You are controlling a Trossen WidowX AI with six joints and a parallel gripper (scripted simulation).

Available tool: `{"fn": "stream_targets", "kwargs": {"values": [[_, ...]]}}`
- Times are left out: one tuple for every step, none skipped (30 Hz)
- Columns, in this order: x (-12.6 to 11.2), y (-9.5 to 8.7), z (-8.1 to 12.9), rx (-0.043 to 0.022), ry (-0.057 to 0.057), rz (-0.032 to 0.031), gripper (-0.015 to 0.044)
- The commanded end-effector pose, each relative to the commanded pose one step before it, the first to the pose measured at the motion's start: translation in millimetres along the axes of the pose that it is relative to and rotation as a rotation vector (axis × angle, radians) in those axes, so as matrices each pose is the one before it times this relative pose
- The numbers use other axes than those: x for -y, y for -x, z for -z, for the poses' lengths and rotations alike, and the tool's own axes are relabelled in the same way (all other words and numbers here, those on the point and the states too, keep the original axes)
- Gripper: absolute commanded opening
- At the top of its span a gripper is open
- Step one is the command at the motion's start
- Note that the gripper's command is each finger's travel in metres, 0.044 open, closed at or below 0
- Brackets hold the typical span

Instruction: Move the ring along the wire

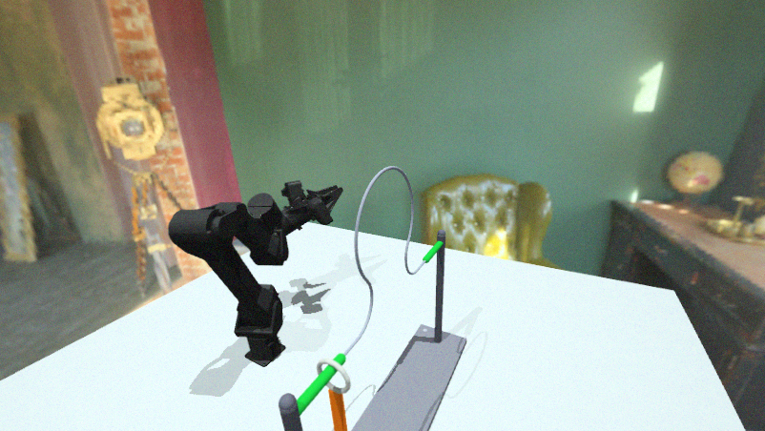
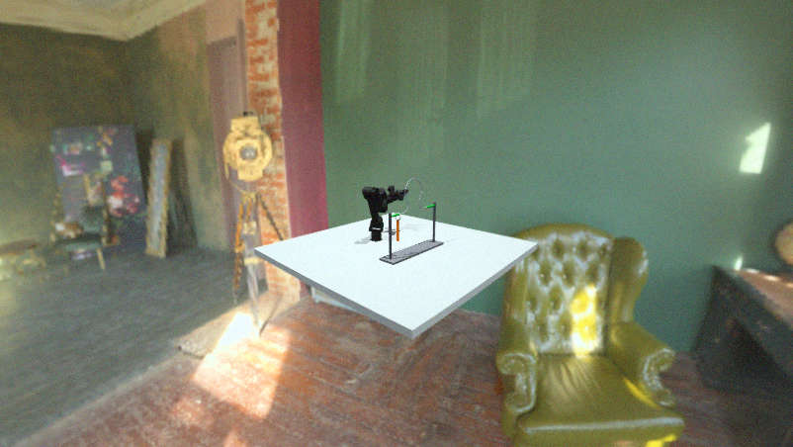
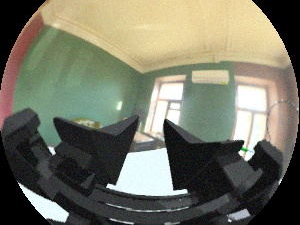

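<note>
A white ring (image 1: 319, 368) hangs on the near green part (image 1: 313, 393) of the wire beside the near post (image 1: 289, 413). Its orange handle (image 1: 337, 409) (image 2: 397, 230) hangs straight down. The thin grey wire (image 1: 393, 168) loops up and comes down to the far green part (image 1: 432, 251) (image 2: 428, 206) at the far post (image 1: 440, 289). My gripper (image 1: 336, 194) (image 2: 403, 191) (image 3: 151, 120) is raised high, left of the wire loop and far from the ring. Its fingers stand partly apart with nothing between them. They point up towards the wall and ceiling.
The posts stand on a grey base plate (image 1: 415, 375) (image 2: 410, 252) on the white table (image 1: 562, 347). My arm's base (image 1: 262, 347) stands left of the near post. A yellow armchair (image 1: 482, 214) is beyond the table's far edge.
</note>
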State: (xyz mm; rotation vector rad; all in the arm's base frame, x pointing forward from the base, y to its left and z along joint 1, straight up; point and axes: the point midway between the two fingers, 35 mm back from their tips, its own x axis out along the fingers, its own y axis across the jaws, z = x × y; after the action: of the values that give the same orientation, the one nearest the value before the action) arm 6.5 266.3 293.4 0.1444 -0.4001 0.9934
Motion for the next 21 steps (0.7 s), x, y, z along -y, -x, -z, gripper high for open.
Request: {"fn": "stream_targets", "kwargs": {"values": [[15.49, -12.21, 14.06, 0.00339, 0.0725, 0.02913, 0.016], [3.77, -3.05, 2.86, 0.00104, 0.0154, 0.00782, 0.016], [3.81, -2.98, 2.95, 0.00056, 0.0153, 0.00768, 0.016], [3.85, -2.92, 3.05, 0.0001, 0.0152, 0.00754, 0.016], [3.89, -2.85, 3.14, -0.00037, 0.0151, 0.0074, 0.016], [3.92, -2.78, 3.24, -0.00083, 0.015, 0.00727, 0.016], [3.96, -2.71, 3.33, -0.00131, 0.0149, 0.00715, 0.016], [4.0, -2.64, 3.42, -0.00176, 0.0147, 0.00703, 0.016], [4.03, -2.57, 3.51, -0.0022, 0.0146, 0.0069, 0.016], [4.07, -2.49, 3.59, -0.00264, 0.0145, 0.00678, 0.016], [4.1, -2.42, 3.68, -0.00308, 0.0143, 0.00666, 0.016], [4.14, -2.34, 3.76, -0.00351, 0.0141, 0.00655, 0.016], [4.17, -2.26, 3.84, -0.00393, 0.0139, 0.00644, 0.016], [4.2, -2.18, 3.92, -0.00435, 0.0137, 0.00633, 0.016], [4.23, -2.1, 3.99, -0.00476, 0.0135, 0.00623, 0.016], [4.27, -2.02, 4.07, -0.00517, 0.0133, 0.00614, 0.016], [4.3, -1.94, 4.14, -0.00557, 0.013, 0.00605, 0.016], [4.33, -1.86, 4.21, -0.00596, 0.0128, 0.00596, 0.016], [4.35, -1.77, 4.28, -0.00634, 0.0125, 0.00588, 0.016], [4.38, -1.69, 4.34, -0.00672, 0.0123, 0.0058, 0.016], [4.41, -1.6, 4.4, -0.00708, 0.012, 0.00572, 0.016]]}}
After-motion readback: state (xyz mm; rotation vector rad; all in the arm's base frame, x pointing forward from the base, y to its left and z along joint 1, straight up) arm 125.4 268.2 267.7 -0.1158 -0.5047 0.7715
